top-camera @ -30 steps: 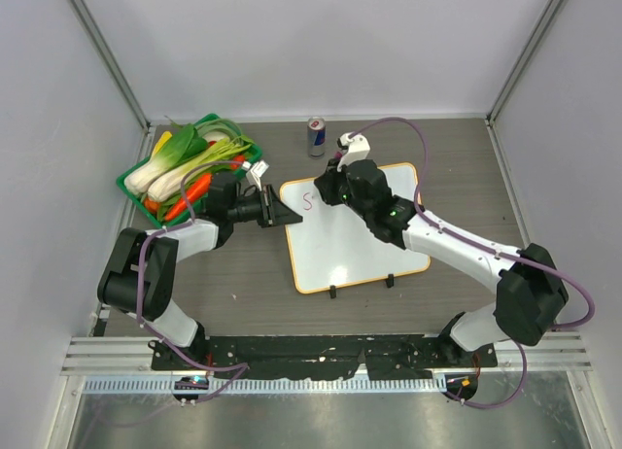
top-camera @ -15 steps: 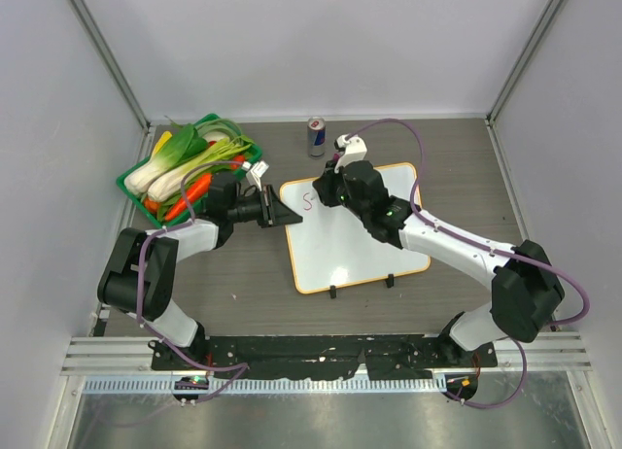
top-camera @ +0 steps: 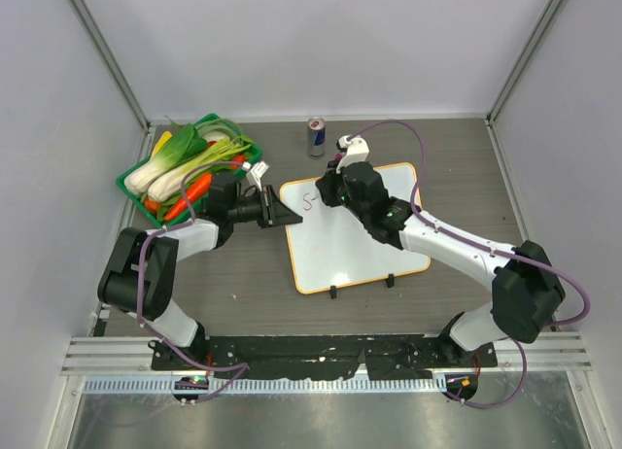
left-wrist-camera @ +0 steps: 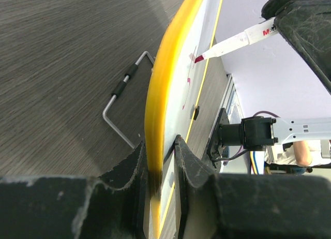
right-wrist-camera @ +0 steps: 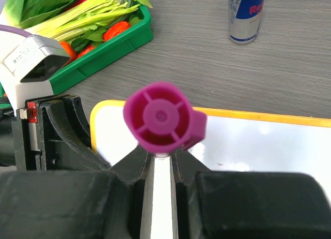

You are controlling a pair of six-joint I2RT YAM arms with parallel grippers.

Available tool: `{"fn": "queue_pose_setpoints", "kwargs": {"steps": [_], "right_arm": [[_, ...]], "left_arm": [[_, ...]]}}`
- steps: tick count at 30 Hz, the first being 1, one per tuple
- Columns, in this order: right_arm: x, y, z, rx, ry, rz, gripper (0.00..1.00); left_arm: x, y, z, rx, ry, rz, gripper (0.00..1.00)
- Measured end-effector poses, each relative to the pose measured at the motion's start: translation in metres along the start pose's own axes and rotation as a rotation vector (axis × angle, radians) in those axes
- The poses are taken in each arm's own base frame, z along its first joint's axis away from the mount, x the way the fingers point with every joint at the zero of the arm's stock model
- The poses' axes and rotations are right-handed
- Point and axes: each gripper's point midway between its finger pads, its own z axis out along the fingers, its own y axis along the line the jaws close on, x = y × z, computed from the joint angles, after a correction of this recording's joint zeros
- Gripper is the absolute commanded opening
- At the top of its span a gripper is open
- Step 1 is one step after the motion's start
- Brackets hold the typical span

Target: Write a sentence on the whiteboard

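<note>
The whiteboard [top-camera: 355, 235] sits at a tilt on the table, white with an orange-tan rim and two black clips on its near edge. My left gripper [top-camera: 280, 216] is shut on its left rim [left-wrist-camera: 155, 120]. My right gripper [top-camera: 333, 189] is shut on a white marker with a magenta end cap [right-wrist-camera: 160, 117], held at a slant over the board's far left corner. The marker tip [left-wrist-camera: 199, 58] touches the board beside the first pink strokes of the sentence [top-camera: 308, 201]. Only a letter or so shows.
A green basket [top-camera: 136, 191] of leeks, bok choy and carrots stands at the far left. A drink can [top-camera: 316, 136] stands behind the board. A bent wire stand [left-wrist-camera: 121, 94] lies on the table by the board's rim.
The right gripper and marker have shifted very slightly left over the board's far left corner. The left arm and board have not moved.
</note>
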Motion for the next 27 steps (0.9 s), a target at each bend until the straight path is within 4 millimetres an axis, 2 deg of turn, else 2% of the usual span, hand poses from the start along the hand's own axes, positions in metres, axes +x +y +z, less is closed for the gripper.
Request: {"fn": "queue_pose_setpoints", "kwargs": {"steps": [18,27], "right_arm": [[-0.006,-0.015,-0.005,0.062,-0.014,-0.023,0.02],[-0.007,-0.011,-0.008,0.032,-0.003,-0.034,0.01]], "left_arm": [[0.0,0.001,0.0,-0.003,0.007,0.002,0.0],[0.0,0.0,0.0,-0.001,0.012,0.006,0.0]]}}
